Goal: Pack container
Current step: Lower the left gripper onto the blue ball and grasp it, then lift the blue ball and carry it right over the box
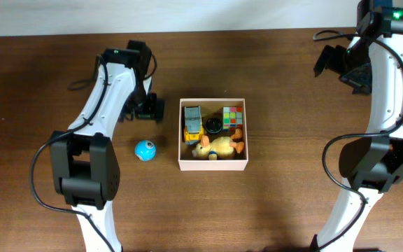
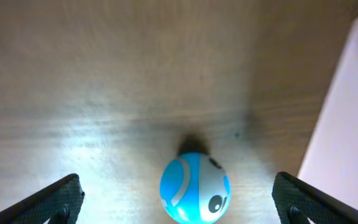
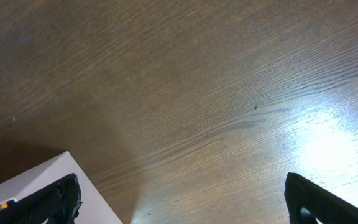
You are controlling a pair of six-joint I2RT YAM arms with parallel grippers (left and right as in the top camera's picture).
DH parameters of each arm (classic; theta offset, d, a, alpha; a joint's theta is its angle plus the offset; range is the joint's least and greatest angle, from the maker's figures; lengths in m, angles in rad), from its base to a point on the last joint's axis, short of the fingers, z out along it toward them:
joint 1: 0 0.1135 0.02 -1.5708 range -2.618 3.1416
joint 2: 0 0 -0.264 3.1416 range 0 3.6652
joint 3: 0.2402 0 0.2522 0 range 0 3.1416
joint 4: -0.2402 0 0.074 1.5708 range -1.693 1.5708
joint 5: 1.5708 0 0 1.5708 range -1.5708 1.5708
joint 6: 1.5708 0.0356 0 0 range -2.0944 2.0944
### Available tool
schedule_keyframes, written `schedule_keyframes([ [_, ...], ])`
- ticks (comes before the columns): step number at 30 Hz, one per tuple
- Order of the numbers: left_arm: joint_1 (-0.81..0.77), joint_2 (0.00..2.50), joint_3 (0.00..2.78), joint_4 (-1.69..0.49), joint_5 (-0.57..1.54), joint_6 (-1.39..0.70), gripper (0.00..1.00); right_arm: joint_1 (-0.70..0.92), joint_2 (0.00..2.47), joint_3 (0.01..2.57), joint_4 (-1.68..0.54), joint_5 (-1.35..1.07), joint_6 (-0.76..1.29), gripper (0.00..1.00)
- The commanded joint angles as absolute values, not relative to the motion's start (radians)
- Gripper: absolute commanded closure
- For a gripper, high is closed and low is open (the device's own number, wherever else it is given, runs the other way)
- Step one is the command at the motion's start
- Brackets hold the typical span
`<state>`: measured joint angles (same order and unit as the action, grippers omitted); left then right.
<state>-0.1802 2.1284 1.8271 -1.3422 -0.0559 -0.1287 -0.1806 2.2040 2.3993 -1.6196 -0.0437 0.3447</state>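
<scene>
The left gripper's (image 2: 179, 202) two dark fingers (image 2: 58, 199) fill the bottom corners of the left wrist view, spread wide and holding nothing. Between them on the wood lies a small blue ball (image 2: 194, 188) with a pale grey patch and dark eye-like dots. It touches neither finger. At the right edge of that view rises a white wall of the container (image 2: 347, 124), just beside the ball with a bare strip of table (image 1: 292, 105) between them.

From overhead, the ball sits to the left of the container, near its lower left corner. The left gripper hangs farther up the frame, near the container's upper left corner. How high it hangs above the wood is hard to judge from these angles.

The container stands in the middle of the table, its tan inside already crowded. A yellow toy truck (image 1: 193, 124) lies along the left wall, a black round thing (image 1: 213, 125) just beside it, a colourful cube (image 1: 234, 116) in the upper right corner, and a yellow plush duck (image 1: 219, 147) across the lower half. They press close together, so little floor shows.

The right gripper (image 3: 185, 205) is well apart from all this, near the table's far right. Its jaws are released and wide over bare wood. Only a white corner of the container shows at the lower left of its view.
</scene>
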Motion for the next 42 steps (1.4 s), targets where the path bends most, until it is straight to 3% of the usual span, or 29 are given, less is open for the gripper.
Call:
schedule_keyframes([
  [1, -0.176, 2.131, 1.758, -1.341, -0.038, -0.153, 0.01, -0.177, 2.163, 2.418, -1.619, -0.045, 0.356, 0.01],
  [19, -0.176, 2.131, 1.523, -1.251, 0.038, -0.153, 0.01, -0.177, 2.163, 2.418, -1.619, -0.045, 0.356, 0.01],
  [27, -0.177, 2.131, 1.519, -1.178, 0.041, -0.153, 0.37, -0.177, 2.163, 2.418, -1.619, -0.045, 0.356, 0.01],
  [31, -0.176, 2.131, 1.519, -1.155, 0.042, -0.153, 0.43, -0.177, 2.163, 2.418, -1.619, -0.045, 0.356, 0.01],
  [42, -0.176, 2.131, 1.565, -1.182, 0.042, -0.152, 0.43, -0.177, 2.162, 2.418, -1.619, -0.045, 0.356, 0.01],
])
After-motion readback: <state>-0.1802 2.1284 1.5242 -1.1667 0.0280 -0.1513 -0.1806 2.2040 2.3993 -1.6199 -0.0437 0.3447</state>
